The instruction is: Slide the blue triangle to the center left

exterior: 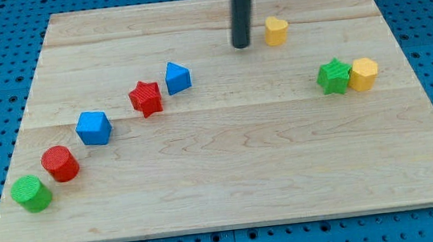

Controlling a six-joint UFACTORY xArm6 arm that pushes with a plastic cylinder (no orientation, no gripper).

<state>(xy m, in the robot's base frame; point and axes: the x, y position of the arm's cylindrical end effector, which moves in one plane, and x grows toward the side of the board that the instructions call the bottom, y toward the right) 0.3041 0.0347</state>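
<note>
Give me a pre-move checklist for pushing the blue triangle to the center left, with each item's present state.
1. Tip located: ok, near the view's top, just left of the yellow heart.
2. Tip clear of blocks: ok, it touches none.
3. Blue triangle found: ok, left of and below the tip.
4. Tip on the pushing side: not ok, it sits above and right of the triangle, not level with it on its right.
5. Path leftward free: not ok, the red star is right beside the triangle's left, and the blue cube lies beyond it.
6. Other blocks out of the way: ok, the green star and yellow hexagon sit far right.
</note>
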